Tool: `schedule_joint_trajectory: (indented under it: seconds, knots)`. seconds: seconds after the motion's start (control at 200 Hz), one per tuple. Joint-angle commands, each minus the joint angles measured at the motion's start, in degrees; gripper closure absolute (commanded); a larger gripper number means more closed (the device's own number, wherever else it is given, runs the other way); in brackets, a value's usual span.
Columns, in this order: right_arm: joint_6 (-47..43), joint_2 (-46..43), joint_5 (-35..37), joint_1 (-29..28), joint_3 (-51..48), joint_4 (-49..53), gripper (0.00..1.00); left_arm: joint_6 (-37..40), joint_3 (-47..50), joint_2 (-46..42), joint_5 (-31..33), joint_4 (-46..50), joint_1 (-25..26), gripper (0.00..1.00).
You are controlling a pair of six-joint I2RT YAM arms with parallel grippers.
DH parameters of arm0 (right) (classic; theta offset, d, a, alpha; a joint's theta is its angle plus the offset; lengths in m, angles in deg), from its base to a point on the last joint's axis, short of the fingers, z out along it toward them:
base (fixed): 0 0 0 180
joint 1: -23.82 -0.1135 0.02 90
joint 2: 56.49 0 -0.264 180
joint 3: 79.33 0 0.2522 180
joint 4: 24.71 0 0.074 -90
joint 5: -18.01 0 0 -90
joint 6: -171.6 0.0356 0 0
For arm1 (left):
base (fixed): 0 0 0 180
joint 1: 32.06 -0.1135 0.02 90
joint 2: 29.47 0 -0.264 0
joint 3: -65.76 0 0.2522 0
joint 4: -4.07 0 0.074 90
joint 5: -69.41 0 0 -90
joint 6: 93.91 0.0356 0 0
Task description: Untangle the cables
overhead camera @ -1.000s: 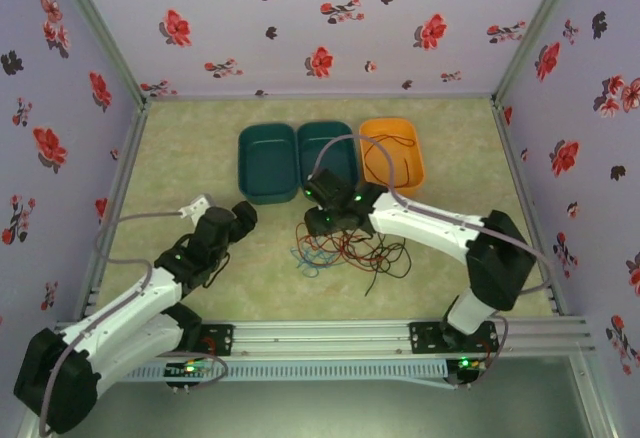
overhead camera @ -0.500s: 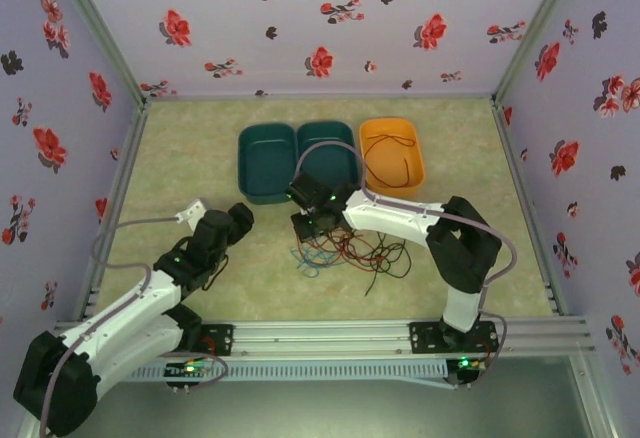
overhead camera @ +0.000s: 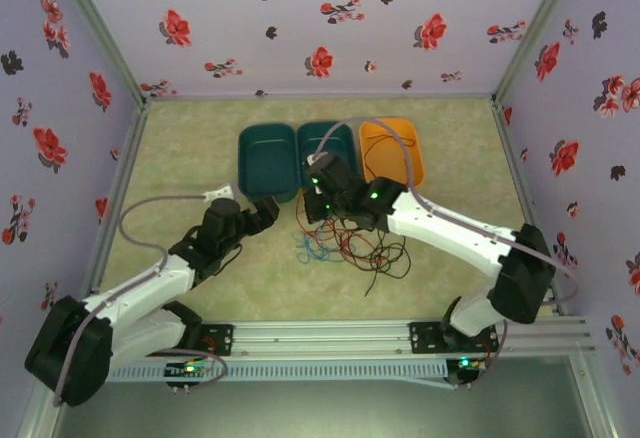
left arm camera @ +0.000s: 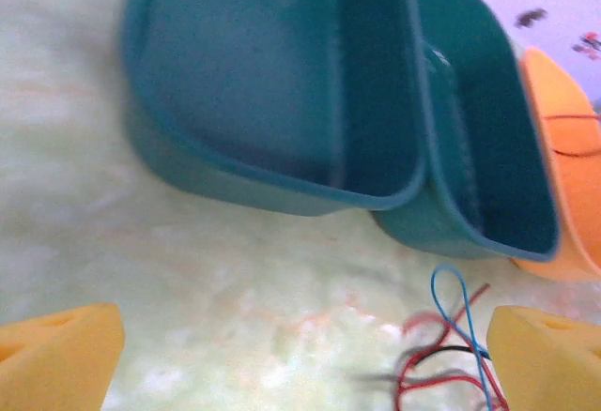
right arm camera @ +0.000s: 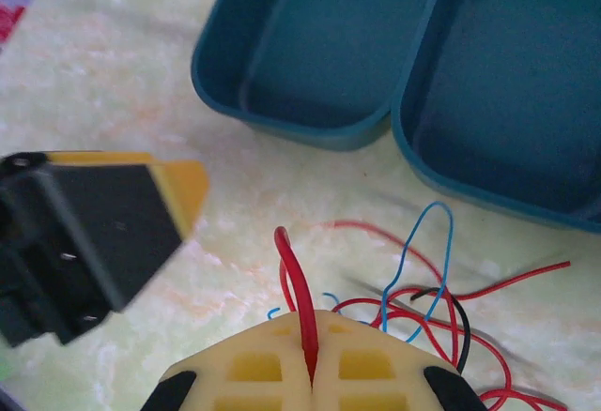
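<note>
- 1 red cable (right arm camera: 296,289) is pinched in the right jaws, which are closed fully on it. The strand rises in a short loop out of the seam between them, just in front of the middle teal bin (overhead camera: 325,148).
- 3 colours of cables (overhead camera: 345,248), red, black and blue, lie in a loose tangle on the tabletop (overhead camera: 200,148), near the front of the middle teal bin and a little to its right.
- 1 lone cable (left arm camera: 571,117), thin and red, lies apart in the orange bin (overhead camera: 392,153), which touches the right side of the middle teal bin. The left teal bin (overhead camera: 267,163), against its other side, looks empty.
- 2 yellow pads (left arm camera: 56,355) of the left jaws stand wide apart with nothing between them, in front of the left teal bin's right corner. They are beside the tangle's left edge and not touching it.
- Step in hand, as I judge it: the grasp on a single red strand is made, and drawing it out of the tangle is not yet done.
- The next move calls for a slow lift and pull away from the pile, toward the middle teal bin. Blue and black loops may ride up with the strand, so that needs watching.
- If they do, the left jaws would need to come down on the pile and pin it while the red strand slides free. A quick snatch could tighten a knot.
</note>
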Motion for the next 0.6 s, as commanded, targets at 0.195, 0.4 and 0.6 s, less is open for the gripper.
schedule_joint_trajectory:
  seconds: [0.195, 0.4, 0.6]
  knots:
    - [1.69, -6.51, 1.95, 1.45, -2.32, -1.84, 1.00, 8.61, -8.64, 11.38, -11.61, -11.97, 5.54, 0.02]
    - [2.27, -8.92, 2.42, 1.86, -3.16, -2.65, 1.00, 8.08, -11.05, 16.45, -11.60, -14.19, 8.19, 0.03]
    - [2.48, -10.76, 2.76, 2.05, -3.18, -3.04, 1.00, 6.78, -11.09, 18.89, -11.60, -17.18, 8.26, 0.07]
